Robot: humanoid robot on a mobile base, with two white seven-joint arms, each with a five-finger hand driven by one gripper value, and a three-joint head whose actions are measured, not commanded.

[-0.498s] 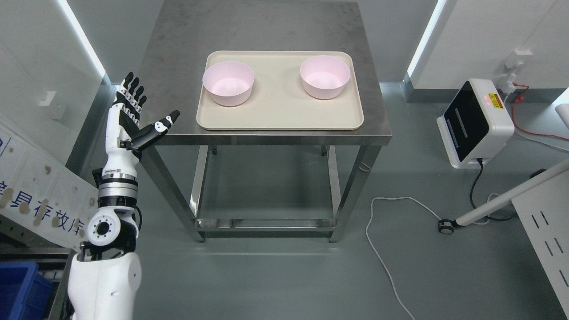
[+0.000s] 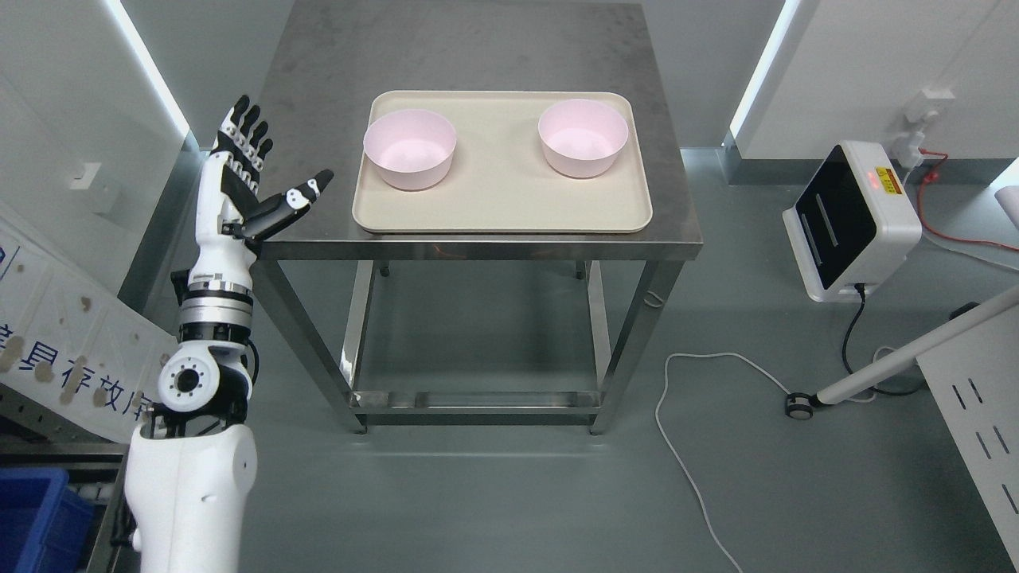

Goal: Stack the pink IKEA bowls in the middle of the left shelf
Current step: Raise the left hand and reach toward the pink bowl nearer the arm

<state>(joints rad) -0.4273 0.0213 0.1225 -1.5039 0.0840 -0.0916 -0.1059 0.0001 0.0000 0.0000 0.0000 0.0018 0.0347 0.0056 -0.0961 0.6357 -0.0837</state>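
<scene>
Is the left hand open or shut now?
Open: the left hand holds nothing, its fingers are spread.

Left hand [image 2: 243,179] hung open just off the desk [image 2: 478,48] left edge. Bare steel lay between it and the tray [image 2: 501,199]. Two bowls [image 2: 410,150] [image 2: 583,137] stood well apart, open gap between them.

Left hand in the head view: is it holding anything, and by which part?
Nothing is held. The left hand is raised beside the steel table's left edge, fingers spread, apart from both pink plastic bowls on the beige tray.
</scene>
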